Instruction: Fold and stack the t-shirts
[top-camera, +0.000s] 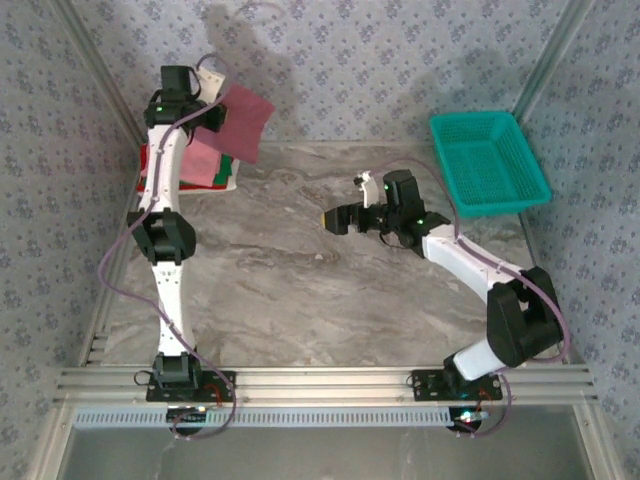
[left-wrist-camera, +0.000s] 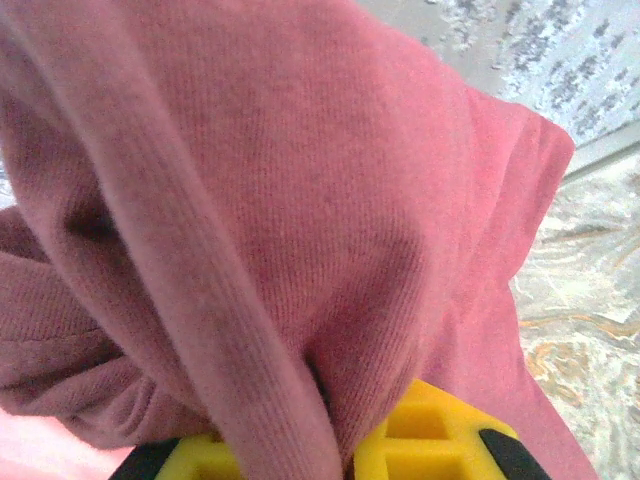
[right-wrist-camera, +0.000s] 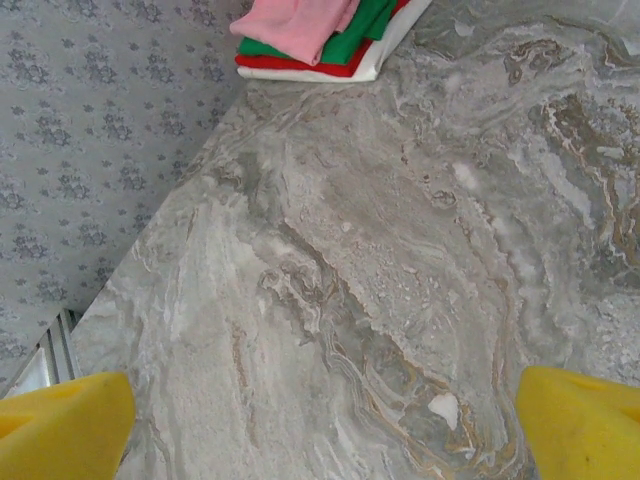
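The task looks close to its end. At the far left corner of the marble table (top-camera: 300, 300) sits a stack of folded t-shirts (top-camera: 205, 165); the right wrist view shows its layers, with the pink one (right-wrist-camera: 300, 22) on top, then green (right-wrist-camera: 358, 30), red (right-wrist-camera: 300, 64) and white (right-wrist-camera: 335, 73) at the bottom.

The left gripper (top-camera: 212, 118) is clenched on the maroon t-shirt (top-camera: 243, 120), which hangs as a folded panel in the air just above and slightly to the right of the stack. In the left wrist view the cloth is bunched between the yellow fingers (left-wrist-camera: 430, 440) and drapes over them. The printed side is not visible, so I cannot tell how neat the fold is.

The right gripper (right-wrist-camera: 320, 428) is released, jaws wide, holding nothing over the bare middle of the table, well apart from the stack.

The teal mesh basket (top-camera: 490, 165) at the far right has no shirt in it that I can see, and none lies loose on the table. So what seems left is one step: setting the maroon shirt squarely on the pink one and letting go.
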